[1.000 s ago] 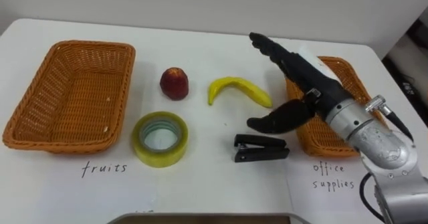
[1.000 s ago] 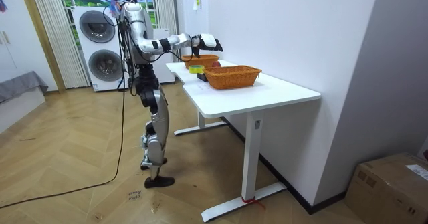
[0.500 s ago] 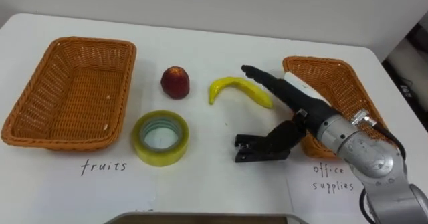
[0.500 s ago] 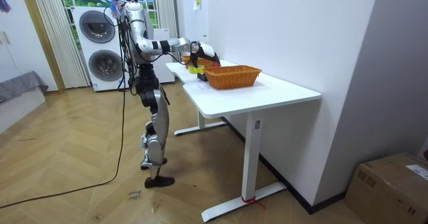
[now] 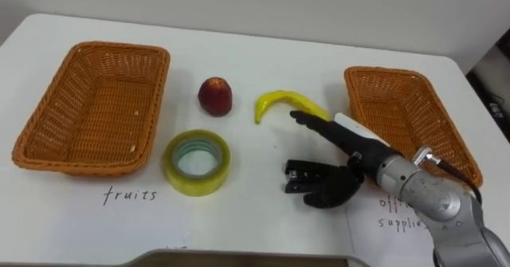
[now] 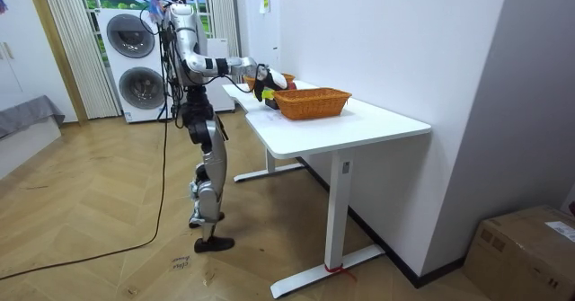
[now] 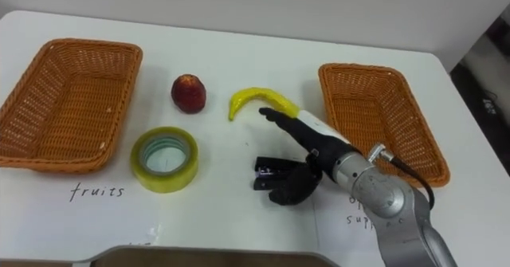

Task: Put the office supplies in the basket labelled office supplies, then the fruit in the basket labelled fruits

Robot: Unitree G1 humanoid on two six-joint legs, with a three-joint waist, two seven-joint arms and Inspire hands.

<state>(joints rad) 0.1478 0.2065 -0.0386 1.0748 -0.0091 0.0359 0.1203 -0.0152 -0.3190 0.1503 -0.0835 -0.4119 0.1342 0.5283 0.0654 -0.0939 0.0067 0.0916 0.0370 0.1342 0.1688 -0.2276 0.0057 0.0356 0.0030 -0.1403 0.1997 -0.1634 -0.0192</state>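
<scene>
The black stapler (image 5: 301,176) lies flat on the white table (image 5: 255,68), between the tape roll (image 5: 197,162) and the office-supplies basket (image 5: 398,107). It looks stiff, dense and smooth-sided, best pinched across its long body near the middle. The right hand (image 5: 360,159) hangs over it, fingers (image 5: 319,127) straight, gripping nothing. Its thumb (image 5: 331,191) hides the stapler's right end, so contact there is possible but unclear.
</scene>
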